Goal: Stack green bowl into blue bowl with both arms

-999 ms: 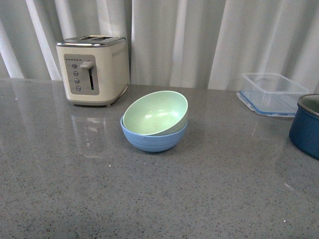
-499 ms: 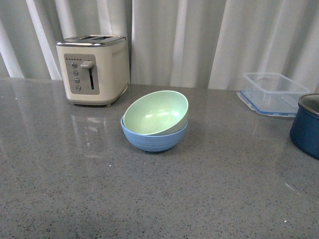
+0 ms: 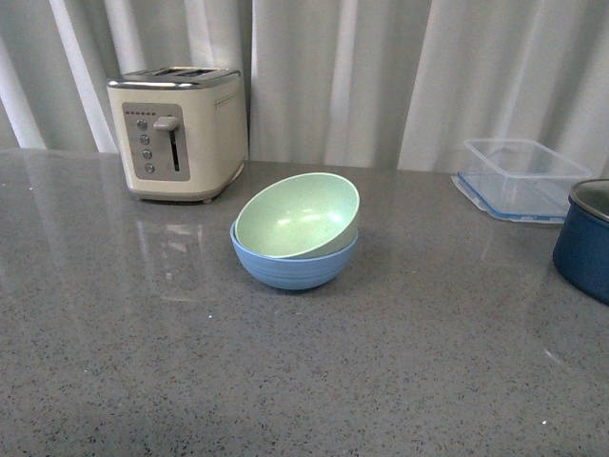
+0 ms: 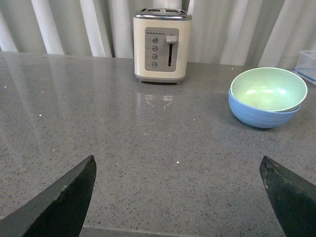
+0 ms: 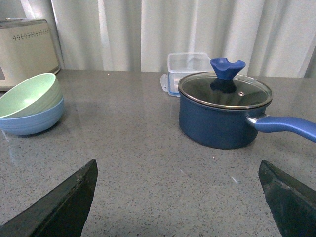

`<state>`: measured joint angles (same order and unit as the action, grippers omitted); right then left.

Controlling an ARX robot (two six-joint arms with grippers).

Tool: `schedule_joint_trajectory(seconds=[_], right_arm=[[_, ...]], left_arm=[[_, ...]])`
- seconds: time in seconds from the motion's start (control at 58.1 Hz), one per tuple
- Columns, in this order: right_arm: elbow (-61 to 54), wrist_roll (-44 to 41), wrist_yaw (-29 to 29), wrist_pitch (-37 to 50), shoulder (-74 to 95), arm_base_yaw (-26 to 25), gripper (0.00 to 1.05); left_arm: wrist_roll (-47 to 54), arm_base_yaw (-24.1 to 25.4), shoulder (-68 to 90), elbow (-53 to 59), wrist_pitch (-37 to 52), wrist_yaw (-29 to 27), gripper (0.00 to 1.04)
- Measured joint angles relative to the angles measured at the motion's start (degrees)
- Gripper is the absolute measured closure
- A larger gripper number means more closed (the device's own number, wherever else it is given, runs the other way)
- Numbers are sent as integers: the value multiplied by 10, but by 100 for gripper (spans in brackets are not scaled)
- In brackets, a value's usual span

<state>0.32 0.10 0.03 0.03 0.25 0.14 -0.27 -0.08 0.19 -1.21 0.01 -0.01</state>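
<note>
Nothing has moved; green bowl point(image 3: 296, 216) sits tilted in blue bowl point(image 3: 294, 265) on grey counter point(image 3: 190, 362); white curtain point(image 3: 381, 76) behind; left gripper point(image 4: 177, 197) and right gripper point(image 5: 177, 200) both gape wide.

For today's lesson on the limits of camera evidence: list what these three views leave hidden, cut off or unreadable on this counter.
- Blue bowl: its inside is covered by the tilted green bowl in every view.
- Saucepan: cut by the front view's right edge; its handle runs off the right wrist view.
- Toaster: button markings too small to read; cut off in the right wrist view.
- Left gripper and right gripper: only fingertips show; neither arm appears in front view.
</note>
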Motion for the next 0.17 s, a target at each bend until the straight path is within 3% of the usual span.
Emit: schedule_joint_trajectory(seconds=[0.172], right_arm=[[0, 0, 0, 0, 0, 0, 10]], left_arm=[[0, 0, 0, 0, 0, 0, 7]])
